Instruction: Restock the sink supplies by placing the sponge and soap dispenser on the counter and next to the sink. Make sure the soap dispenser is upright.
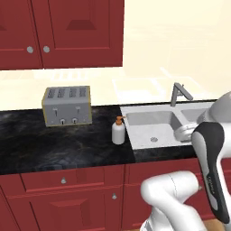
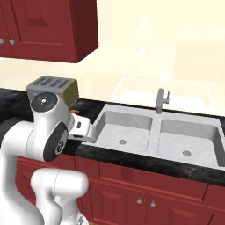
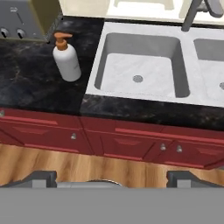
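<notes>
Black grey-veined stone counter carries a small white rounded soap dispenser with orange-brown pump, upright, just at 9 o'clock of the pale double-basin sink. I see my gripper spread wide, holding nothing.

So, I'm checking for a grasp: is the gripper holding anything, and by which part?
Nothing is held. The gripper is open above the floor, and the soap dispenser stands upright on the counter, untouched.

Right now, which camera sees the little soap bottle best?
The hand view: the soap dispenser stands whole and upright on the counter, beside the sink, nothing covering it. The left base view shows it whole too, but smaller. In the right base view the arm hides almost all of it.
</notes>
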Controlling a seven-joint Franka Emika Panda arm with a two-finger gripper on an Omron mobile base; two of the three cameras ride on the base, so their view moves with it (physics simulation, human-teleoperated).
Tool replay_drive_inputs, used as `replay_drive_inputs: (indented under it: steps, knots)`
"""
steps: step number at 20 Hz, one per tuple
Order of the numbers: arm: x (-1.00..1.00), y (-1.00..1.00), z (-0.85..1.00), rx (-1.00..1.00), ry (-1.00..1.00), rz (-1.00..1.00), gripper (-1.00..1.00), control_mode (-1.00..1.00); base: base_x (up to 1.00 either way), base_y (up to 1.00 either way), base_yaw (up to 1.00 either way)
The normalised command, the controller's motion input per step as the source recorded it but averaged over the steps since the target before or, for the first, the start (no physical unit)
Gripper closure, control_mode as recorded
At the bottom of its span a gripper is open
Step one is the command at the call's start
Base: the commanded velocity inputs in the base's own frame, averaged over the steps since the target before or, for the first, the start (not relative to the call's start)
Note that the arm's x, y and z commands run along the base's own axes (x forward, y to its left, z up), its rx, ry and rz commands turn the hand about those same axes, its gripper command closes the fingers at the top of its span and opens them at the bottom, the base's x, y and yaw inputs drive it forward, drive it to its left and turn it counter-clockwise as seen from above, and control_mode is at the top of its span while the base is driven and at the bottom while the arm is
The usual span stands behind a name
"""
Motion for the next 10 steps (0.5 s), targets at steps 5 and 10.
replay_drive_inputs:
  steps: [5,10]
  knots:
    - [-0.02,0.40,-0.27,0.03,-0.05,0.03,-1.00,-1.00,0.00,0.00,0.00]
    - [0.03,0.05,-0.12,0.00,0.02,0.02,-1.00,-1.00,0.00,0.00,0.00]
